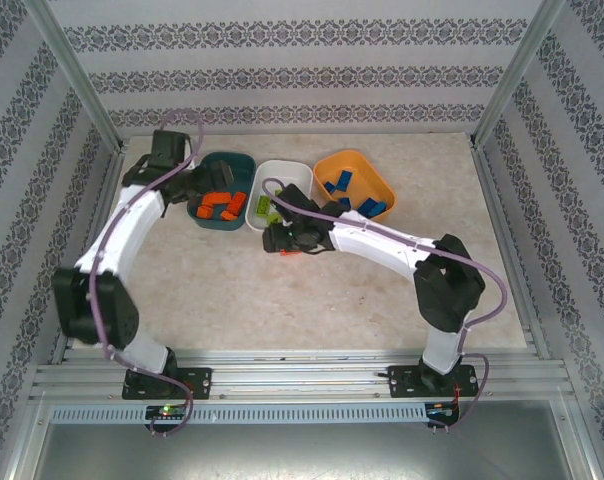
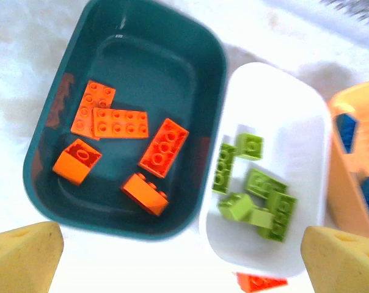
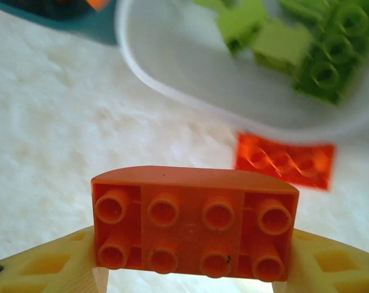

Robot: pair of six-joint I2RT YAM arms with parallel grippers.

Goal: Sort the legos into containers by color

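Pinched orange brick (image 3: 193, 226) in right gripper (image 3: 193, 259), likely for teal tray (image 3: 80, 27) at eleven o'clock, with left gripper (image 2: 183, 256) spread, empty.

Left claw (image 2: 181, 261) hangs spread wide; right claw (image 3: 193, 271) pinches an orange brick (image 3: 195, 220).

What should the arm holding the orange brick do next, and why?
Probably the right end effector should carry its orange brick leftward over the teal tray and let go. It hangs beside the white tray of green bricks, while orange bricks lie in the teal one.
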